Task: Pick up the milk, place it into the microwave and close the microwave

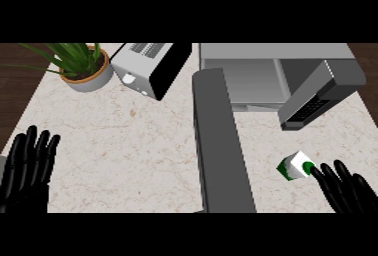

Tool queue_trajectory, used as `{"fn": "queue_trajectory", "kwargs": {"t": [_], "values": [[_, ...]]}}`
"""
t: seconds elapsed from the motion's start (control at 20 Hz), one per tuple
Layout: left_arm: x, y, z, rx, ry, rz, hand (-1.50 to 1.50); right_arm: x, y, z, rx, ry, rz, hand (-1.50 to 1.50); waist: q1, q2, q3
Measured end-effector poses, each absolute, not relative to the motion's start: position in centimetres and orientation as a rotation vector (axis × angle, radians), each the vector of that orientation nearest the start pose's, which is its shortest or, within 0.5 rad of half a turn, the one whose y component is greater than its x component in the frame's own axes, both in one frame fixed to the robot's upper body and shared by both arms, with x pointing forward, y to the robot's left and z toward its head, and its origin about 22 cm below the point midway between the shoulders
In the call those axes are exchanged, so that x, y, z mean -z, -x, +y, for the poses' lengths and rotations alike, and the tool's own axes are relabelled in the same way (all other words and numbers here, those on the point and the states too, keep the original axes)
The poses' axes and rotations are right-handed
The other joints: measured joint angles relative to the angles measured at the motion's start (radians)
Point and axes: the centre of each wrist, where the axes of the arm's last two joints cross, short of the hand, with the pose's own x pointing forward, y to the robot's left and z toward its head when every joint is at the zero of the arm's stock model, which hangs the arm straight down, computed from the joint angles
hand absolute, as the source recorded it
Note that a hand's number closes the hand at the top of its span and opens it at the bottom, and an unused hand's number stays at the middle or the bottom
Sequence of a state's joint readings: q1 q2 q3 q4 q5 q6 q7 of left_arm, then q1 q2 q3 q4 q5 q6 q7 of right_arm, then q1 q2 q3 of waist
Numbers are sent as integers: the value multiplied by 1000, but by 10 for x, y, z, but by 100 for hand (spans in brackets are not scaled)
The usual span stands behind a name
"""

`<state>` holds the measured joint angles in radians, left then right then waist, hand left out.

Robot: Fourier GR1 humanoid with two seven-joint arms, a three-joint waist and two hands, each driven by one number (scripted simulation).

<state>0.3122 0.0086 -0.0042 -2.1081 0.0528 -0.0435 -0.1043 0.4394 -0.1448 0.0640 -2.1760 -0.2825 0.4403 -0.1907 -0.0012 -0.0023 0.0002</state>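
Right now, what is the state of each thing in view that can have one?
microwave: open, no milk showing inside.
microwave door: swung wide out toward the robot.
milk: on the counter in front of the microwave, not held.
right hand: open, fingers straight, right beside the milk.
left hand: open, resting at the view's left edge.
potted plant: upright.

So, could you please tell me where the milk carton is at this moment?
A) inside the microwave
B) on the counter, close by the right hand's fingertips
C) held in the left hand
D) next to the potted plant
B: the milk sits on the counter, just ahead of the open right hand and outside the microwave.
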Motion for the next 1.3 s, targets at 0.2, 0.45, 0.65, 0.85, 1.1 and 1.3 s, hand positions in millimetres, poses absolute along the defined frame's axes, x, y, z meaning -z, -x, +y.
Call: {"fn": "queue_trajectory", "kwargs": {"t": [0.2,0.45,0.65,0.85,1.1,1.3], "values": [[-71,-148,256,-61,-60,-1923,-150,-67,-135,-262,-214,-321,-1979,-150,2,0,0],[-66,-129,257,-64,-63,-1917,-150,-52,-144,-274,-187,-196,-1994,-150,6,0,0],[-66,-121,256,-62,-63,-1919,-150,-36,-151,-277,-173,-139,-1994,-150,5,1,0],[-70,-116,252,-55,-60,-1915,-150,-21,-160,-281,-159,-104,-1981,-150,5,1,0],[-68,-113,255,-42,-54,-1920,-150,-1,-177,-287,-149,-53,-1963,-150,6,2,0],[-65,-105,252,-41,-52,-1922,-150,18,-181,-302,-149,7,-1952,-150,7,1,0]]}}
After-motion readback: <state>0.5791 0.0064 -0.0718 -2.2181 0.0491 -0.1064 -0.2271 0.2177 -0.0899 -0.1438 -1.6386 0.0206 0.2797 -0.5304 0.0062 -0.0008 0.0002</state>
